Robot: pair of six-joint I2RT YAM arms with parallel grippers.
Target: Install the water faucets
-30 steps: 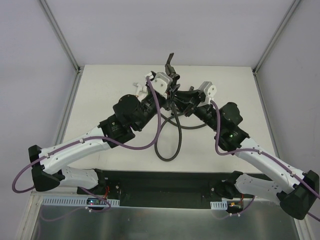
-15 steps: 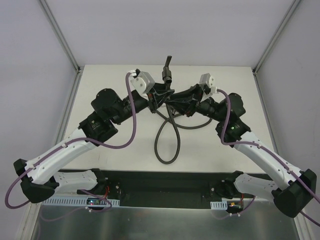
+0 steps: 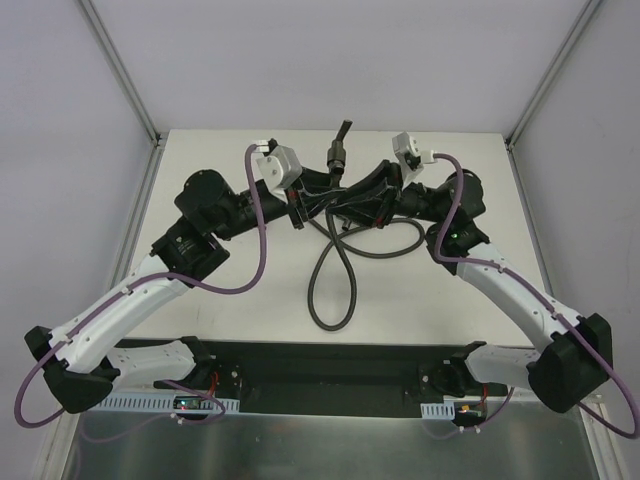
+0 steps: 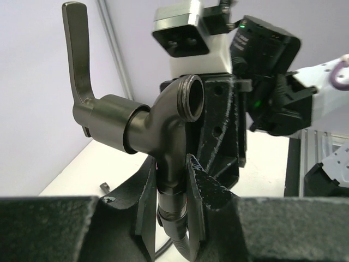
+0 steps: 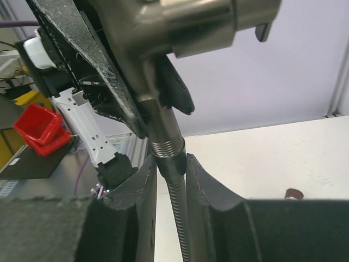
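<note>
The grey-brown metal faucet [image 4: 136, 131] with its lever handle [image 4: 76, 49] pointing up is held above the table's back middle; it also shows in the top view [image 3: 338, 152]. My left gripper [image 4: 172, 188] is shut on the faucet's lower stem, just above the threads. My right gripper [image 5: 170, 164] is shut on the end nut of the long dark flexible hose [image 5: 177, 213], directly under the faucet body [image 5: 180, 22]. In the top view the two grippers meet, left [image 3: 312, 195] and right [image 3: 358, 200]. The plastic faucets are out of view.
The hose [image 3: 330, 290] hangs from the grippers and loops on the white table [image 3: 200, 170] toward the near edge. A small dark-red object [image 5: 294, 192] lies on the table. A red bin [image 5: 41, 128] stands off the table. Frame posts rise at the back corners.
Both wrists have shifted and turned. The left arm has swung left, and the faucet with its lever stands more upright between the grippers.
</note>
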